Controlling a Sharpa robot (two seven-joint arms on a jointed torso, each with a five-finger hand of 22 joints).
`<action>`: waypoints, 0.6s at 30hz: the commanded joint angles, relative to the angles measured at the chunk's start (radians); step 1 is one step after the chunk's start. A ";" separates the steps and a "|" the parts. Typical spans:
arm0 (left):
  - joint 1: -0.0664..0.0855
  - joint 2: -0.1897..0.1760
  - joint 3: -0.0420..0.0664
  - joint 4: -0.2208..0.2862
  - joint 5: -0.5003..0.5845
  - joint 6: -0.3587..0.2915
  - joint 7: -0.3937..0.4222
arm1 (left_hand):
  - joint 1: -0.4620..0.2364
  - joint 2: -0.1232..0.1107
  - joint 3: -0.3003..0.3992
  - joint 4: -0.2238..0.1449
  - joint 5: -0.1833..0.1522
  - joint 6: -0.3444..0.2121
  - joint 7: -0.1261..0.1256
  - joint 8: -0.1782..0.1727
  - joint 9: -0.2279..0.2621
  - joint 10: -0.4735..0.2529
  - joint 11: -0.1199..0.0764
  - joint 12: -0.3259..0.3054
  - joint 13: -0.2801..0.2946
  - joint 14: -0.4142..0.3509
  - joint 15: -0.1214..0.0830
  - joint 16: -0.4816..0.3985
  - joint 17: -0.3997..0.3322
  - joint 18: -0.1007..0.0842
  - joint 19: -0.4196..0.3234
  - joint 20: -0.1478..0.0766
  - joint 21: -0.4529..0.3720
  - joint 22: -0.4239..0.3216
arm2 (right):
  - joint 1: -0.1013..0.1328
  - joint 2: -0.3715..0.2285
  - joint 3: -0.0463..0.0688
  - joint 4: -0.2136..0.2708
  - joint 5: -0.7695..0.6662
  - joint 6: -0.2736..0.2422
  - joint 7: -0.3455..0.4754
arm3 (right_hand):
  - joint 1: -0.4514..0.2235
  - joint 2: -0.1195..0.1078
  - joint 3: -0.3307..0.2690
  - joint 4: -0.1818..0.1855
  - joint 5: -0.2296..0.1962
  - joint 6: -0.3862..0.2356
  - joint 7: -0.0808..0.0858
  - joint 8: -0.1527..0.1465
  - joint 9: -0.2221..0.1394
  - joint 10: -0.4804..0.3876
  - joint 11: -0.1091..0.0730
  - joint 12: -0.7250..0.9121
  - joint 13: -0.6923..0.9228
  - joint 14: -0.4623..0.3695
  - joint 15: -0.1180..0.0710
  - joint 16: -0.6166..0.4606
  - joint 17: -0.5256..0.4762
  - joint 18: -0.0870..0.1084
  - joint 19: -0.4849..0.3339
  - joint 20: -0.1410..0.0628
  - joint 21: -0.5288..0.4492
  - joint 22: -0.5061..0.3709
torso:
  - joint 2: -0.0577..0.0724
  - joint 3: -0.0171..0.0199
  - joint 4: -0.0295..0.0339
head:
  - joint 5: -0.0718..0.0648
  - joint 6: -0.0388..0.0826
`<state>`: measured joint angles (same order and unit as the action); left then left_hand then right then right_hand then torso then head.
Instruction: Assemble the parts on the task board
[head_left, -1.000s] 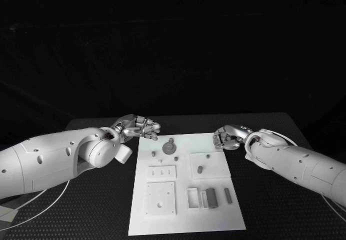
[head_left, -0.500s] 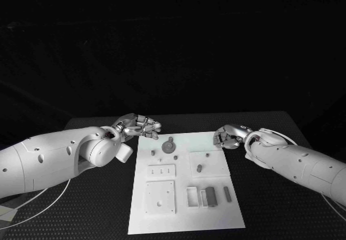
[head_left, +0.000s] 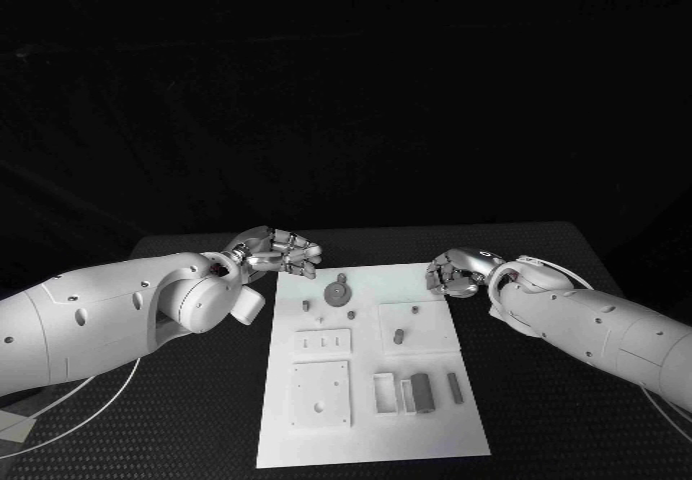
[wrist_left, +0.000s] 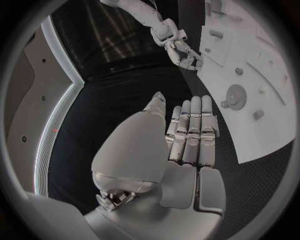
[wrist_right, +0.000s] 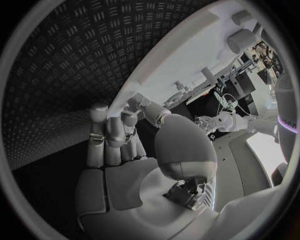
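Grey and small, the parts lie spread over the white task board (head_left: 368, 420) in the middle of the black counter (head_left: 548, 400). A round disc part (head_left: 338, 293) with a little tab sits near the board's far edge, a short peg (head_left: 398, 339) lies just right of centre, and two bar parts (head_left: 424, 394) lie beside an open rectangular frame near the board's near right corner. Raised square plates with slots and holes take up the left side.

Judging by their look, the pieces are hard moulded plastic: light, stiff, unlikely to break, but smooth and apt to slip or skate away under a careless touch. The disc is best pinched across its rim, the peg around its middle, and the bars by their long flat faces, since each gives little height to catch.

The left hand (head_left: 280, 252) hovers over the counter just beyond the board's far left corner, holding nothing; in its wrist view the fingers (wrist_left: 195, 131) lie straight and side by side. The right hand (head_left: 456, 274) hangs at the board's far right edge with fingers curled inward, also holding nothing visible. Neither hand touches a part.
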<state>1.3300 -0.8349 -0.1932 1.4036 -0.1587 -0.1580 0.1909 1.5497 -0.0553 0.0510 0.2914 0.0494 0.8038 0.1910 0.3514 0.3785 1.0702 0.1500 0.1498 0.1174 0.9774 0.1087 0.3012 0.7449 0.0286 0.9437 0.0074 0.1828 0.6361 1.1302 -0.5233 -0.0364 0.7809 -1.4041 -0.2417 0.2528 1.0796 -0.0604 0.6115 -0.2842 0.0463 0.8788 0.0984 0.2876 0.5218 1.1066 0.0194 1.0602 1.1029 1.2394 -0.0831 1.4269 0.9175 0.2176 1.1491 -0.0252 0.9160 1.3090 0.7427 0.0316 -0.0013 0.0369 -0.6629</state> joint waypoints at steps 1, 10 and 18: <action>0.001 0.000 0.001 0.002 -0.003 0.013 0.006 | -0.012 0.001 -0.005 -0.001 0.002 -0.001 0.005 -0.005 -0.001 -0.001 0.004 -0.007 -0.001 0.007 -0.001 -0.003 0.002 0.017 0.008 0.001 -0.004 0.002 | 0.000 0.000 0.000 -0.001 -0.012 0.007 -0.005 | 0.000 0.009 -0.002 -0.004 0.004 0.039 0.030 0.007 0.001 0.006 -0.003 0.003 -0.001 -0.001 -0.008 0.007 -0.001 0.044 0.002 -0.007 0.006 0.019 | 0.000 0.0006 -0.0006 | 0.001 0.002; 0.001 0.001 0.001 0.003 -0.003 0.013 0.006 | -0.012 0.001 -0.005 -0.001 0.002 -0.001 0.005 -0.005 -0.001 0.000 0.004 -0.007 -0.001 0.007 -0.001 -0.004 0.002 0.017 0.008 0.001 -0.004 0.002 | 0.000 0.002 0.000 0.001 -0.009 -0.003 -0.008 | -0.002 0.013 -0.005 -0.002 0.004 0.055 0.025 0.014 0.006 0.012 -0.009 0.002 -0.004 0.002 -0.012 0.006 -0.003 0.044 0.003 -0.007 0.008 0.018 | 0.000 0.0017 -0.0009 | 0.000 0.006; 0.001 0.001 0.001 0.003 -0.003 0.013 0.005 | -0.012 0.001 -0.005 -0.001 0.002 -0.002 0.005 -0.005 -0.001 0.000 0.004 -0.007 -0.001 0.007 -0.001 -0.004 0.003 0.018 0.008 0.001 -0.004 0.002 | 0.000 0.005 0.000 0.003 -0.005 0.008 -0.012 | -0.012 -0.006 -0.013 -0.002 0.004 0.050 0.025 0.009 0.006 0.013 -0.009 0.000 -0.007 0.002 -0.014 0.005 -0.004 0.044 0.002 -0.007 0.008 0.018 | 0.000 0.0022 -0.0015 | -0.001 0.011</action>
<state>1.3300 -0.8354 -0.1932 1.4039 -0.1591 -0.1580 0.1898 1.5498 -0.0553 0.0510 0.2914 0.0494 0.8038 0.1909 0.3514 0.3786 1.0702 0.1500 0.1460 0.1174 0.9774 0.1087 0.3012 0.7467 0.0277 0.9437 0.0074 0.1828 0.6368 1.1302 -0.5194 -0.0364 0.7818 -1.4049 -0.2432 0.2442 1.0701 -0.0617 0.6030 -0.2868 0.0463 0.8926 0.0878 0.2962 0.5275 1.1159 0.0137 1.0602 1.0969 1.2399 -0.0911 1.4309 0.9150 0.2183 1.1525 -0.0285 0.9197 1.3090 0.7427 0.0336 -0.0025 0.0364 -0.6539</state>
